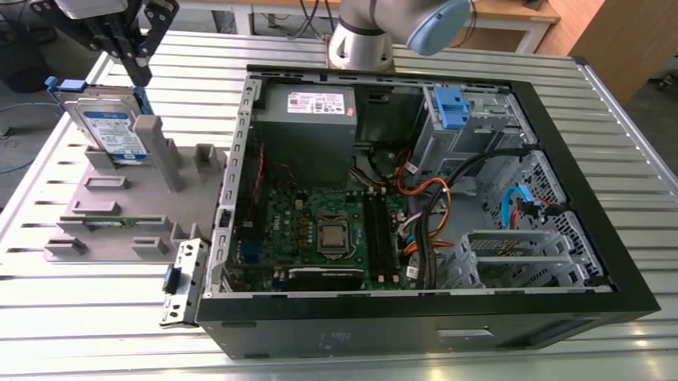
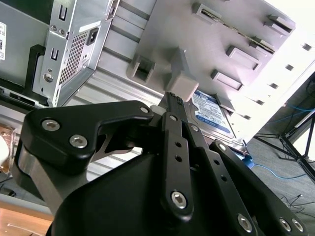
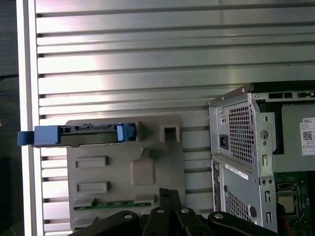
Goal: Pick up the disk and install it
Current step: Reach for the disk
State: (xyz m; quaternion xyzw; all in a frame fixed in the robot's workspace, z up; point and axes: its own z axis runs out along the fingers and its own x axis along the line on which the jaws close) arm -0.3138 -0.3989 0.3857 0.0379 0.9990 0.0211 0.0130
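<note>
Gripper (image 1: 138, 73): jaws close together, empty, just above disk (image 1: 110, 127). Disk stands on edge in fixture (image 1: 159, 208). Good practice, judged: widen jaws first, centre over top edge, descend straight, clear post (image 1: 159, 155) beside disk.

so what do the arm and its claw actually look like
The arm is a thick silver-grey tubular joint with a light blue round cap. The claw is matte black, built from flat linked bars that narrow toward the tips. In the second wrist view the bars are studded with silver screw heads.
</note>
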